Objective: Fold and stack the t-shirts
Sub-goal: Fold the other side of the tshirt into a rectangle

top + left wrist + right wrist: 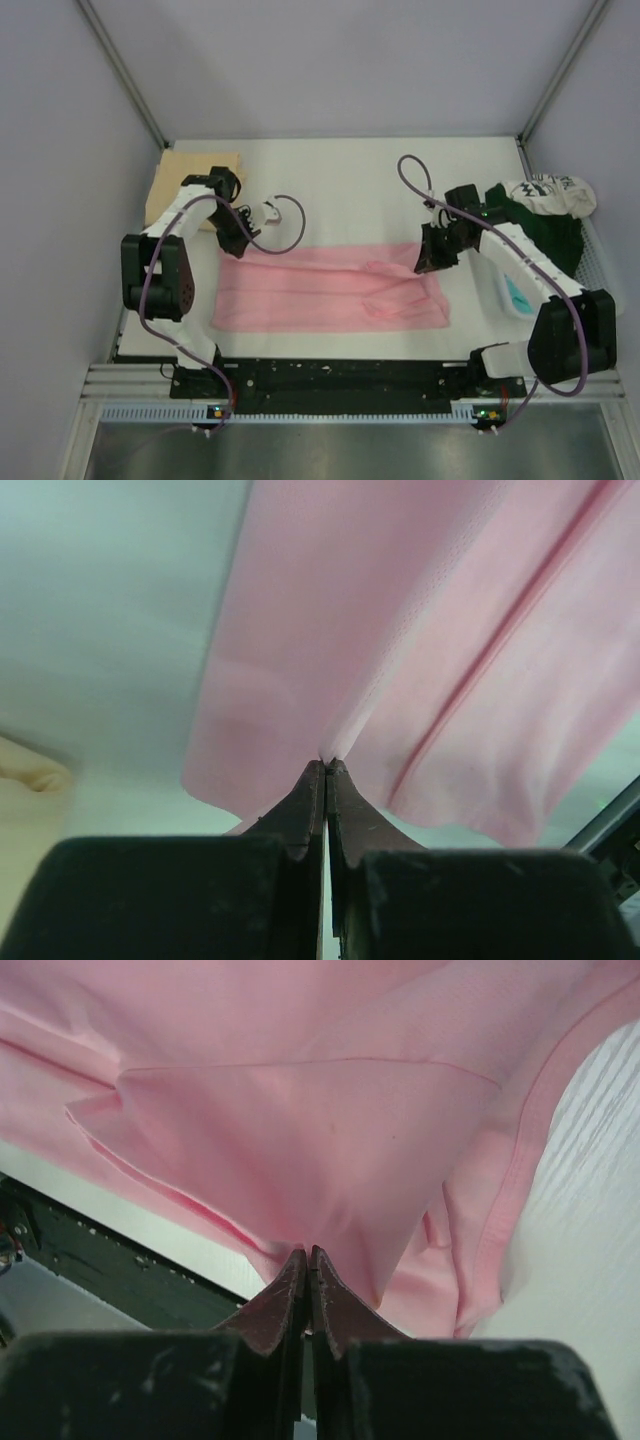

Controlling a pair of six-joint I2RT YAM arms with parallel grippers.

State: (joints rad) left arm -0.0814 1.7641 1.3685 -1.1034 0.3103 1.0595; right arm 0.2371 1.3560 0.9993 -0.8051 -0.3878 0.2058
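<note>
The light pink t-shirt (330, 290) lies folded lengthwise across the middle of the table. My left gripper (236, 242) is shut on its far left edge; in the left wrist view the pink cloth (400, 650) hangs from the closed tips (327, 765). My right gripper (432, 258) is shut on its far right edge; the right wrist view shows the pink cloth (300, 1130) pinched at the tips (305, 1252). A tan-beige t-shirt (190, 175) lies folded at the back left. Dark green (545, 235), white printed (550, 192) and teal (517, 294) t-shirts are piled at the right.
Grey walls enclose the table (350, 180) on three sides. A black rail (340, 378) with the arm bases runs along the near edge. Purple cables loop from both arms above the cloth.
</note>
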